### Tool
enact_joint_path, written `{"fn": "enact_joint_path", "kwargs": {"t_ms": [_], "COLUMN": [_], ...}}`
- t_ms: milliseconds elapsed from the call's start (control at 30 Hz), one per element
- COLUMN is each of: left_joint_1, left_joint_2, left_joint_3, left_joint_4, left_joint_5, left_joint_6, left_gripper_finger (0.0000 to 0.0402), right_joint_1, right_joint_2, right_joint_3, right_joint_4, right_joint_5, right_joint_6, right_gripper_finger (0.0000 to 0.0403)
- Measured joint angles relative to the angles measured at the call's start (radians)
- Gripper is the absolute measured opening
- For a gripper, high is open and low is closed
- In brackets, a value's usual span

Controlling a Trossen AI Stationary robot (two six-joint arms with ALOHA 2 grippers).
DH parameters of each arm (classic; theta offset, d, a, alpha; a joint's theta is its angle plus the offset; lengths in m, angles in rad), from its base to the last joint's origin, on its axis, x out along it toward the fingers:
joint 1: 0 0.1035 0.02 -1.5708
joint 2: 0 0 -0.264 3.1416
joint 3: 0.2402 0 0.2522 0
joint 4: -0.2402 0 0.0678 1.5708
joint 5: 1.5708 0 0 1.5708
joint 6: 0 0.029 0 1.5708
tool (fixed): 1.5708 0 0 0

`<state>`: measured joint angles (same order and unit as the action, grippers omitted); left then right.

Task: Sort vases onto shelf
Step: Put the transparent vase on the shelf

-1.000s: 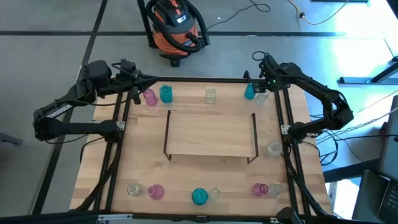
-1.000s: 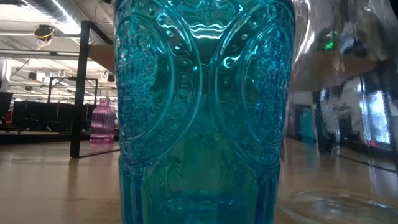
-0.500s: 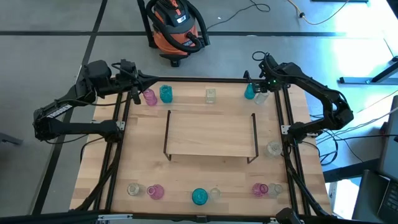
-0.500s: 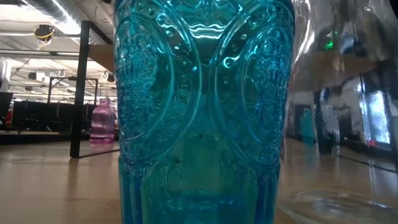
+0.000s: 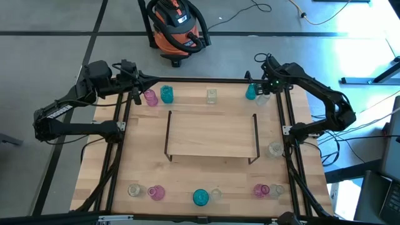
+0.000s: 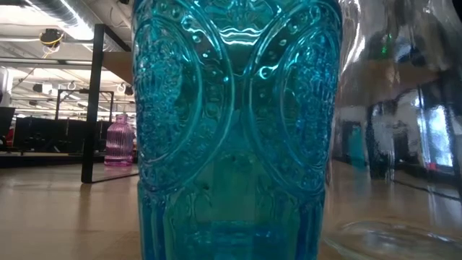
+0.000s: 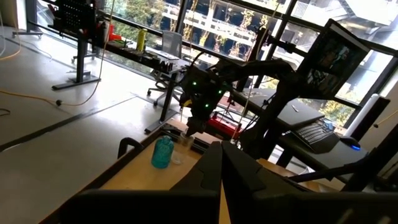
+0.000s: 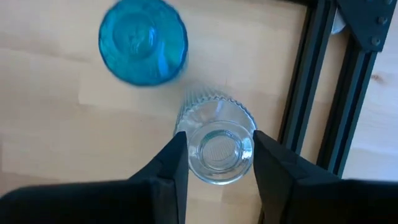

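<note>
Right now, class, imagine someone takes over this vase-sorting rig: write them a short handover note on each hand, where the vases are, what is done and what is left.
Right hand: at the far right corner, fingers closing on the clear vase, which stands beside a teal vase.
Left hand: shut and empty, waiting at the far left corner by a pink vase and another teal vase.
Shelf: mid-table, nothing on it.
Other vases: one clear at the far edge, one at the right edge, six along the near edge.
Done: no vase placed. Left: lift the clear vase to the shelf, then sort all the rest.

Shelf [image 5: 211,132] top bare; teal vase [image 8: 143,41] and frame rail [image 8: 310,74] flank the right pincer [image 8: 215,149].
</note>
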<state>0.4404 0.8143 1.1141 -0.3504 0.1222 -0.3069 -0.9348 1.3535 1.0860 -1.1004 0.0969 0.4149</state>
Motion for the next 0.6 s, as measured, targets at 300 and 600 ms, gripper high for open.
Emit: {"fn": "enact_joint_path", "kwargs": {"t_ms": [300,600], "left_joint_1": [0.000,0.000], "left_joint_2": [0.002,0.011], "left_joint_3": [0.000,0.000], "left_joint_4": [0.000,-0.001], "left_joint_5": [0.000,-0.001], "left_joint_6": [0.003,0.004], "left_gripper_finger": [0.0000,0.0000], "right_joint_1": [0.075,0.172], "right_joint_2": [-0.057,-0.062], "right_joint_3": [0.086,0.334], "right_joint_4": [-0.151,-0.327], "right_joint_5": [0.041,0.042], "right_joint_6": [0.000,-0.031], "right_gripper_finger": [0.0120,0.0120]}}
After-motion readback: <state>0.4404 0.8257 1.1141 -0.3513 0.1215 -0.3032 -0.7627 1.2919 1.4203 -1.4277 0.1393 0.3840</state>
